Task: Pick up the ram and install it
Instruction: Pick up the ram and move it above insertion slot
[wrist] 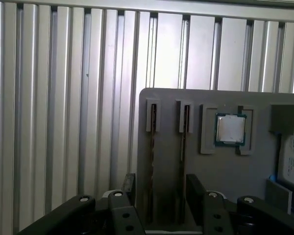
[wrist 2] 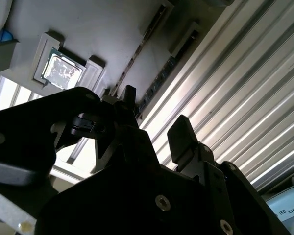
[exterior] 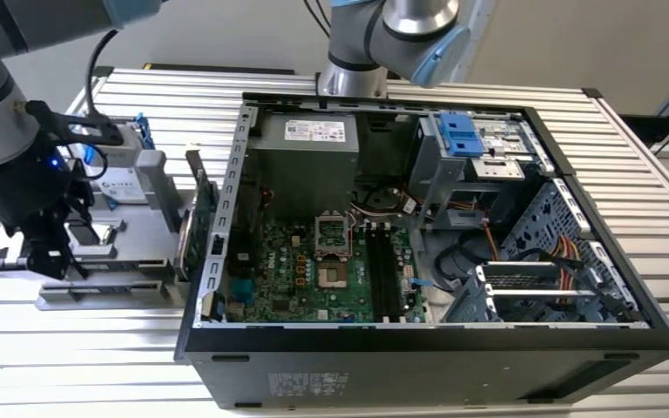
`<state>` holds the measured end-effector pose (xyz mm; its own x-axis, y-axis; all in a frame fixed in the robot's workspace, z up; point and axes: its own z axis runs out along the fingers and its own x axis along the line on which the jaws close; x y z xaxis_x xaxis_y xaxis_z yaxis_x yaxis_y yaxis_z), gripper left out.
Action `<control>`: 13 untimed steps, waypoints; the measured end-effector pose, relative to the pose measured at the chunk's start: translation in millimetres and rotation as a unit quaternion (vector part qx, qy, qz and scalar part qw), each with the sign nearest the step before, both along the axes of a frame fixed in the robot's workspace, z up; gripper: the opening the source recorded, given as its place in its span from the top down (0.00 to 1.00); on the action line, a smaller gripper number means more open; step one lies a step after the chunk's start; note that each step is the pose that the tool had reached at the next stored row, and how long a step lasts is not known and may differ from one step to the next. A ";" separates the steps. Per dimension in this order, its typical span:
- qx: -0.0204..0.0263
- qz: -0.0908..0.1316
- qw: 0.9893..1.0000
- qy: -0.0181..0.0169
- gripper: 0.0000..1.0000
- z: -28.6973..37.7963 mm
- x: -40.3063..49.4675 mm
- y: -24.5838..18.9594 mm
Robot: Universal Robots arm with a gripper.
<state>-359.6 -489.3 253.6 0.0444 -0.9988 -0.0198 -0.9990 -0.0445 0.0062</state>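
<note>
Pick not yet made | my tool open, empty, straddling ram upright in tray | board slots look bare, install undone

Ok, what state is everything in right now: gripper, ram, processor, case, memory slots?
gripper: open, holding nothing, over the tray.
ram sticks: two, standing on edge in their tray slots, not gripped.
processor chip: lying flat in its tray pocket.
computer case: side open.
memory slots: look empty.
</note>
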 end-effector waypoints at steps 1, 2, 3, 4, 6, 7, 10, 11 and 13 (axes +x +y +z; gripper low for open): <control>0.000 0.000 1.000 0.000 0.00 -1.1 0.0 0.0; 0.000 0.000 1.000 0.000 0.00 -2.1 0.0 0.0; 0.000 -0.001 1.000 0.000 0.00 -3.2 0.0 0.0; 0.000 -0.002 1.000 0.000 0.00 -4.2 0.0 0.0; 0.000 -0.003 1.000 0.000 0.00 -6.1 0.0 -0.1; 0.000 -0.004 1.000 0.000 0.00 -7.0 0.0 -0.1; 0.000 -0.006 1.000 0.000 0.00 -9.7 0.0 -0.2; 0.000 -0.006 1.000 0.000 0.00 -10.7 0.0 -0.2; 0.000 -0.006 1.000 0.000 0.00 -13.1 0.0 -0.2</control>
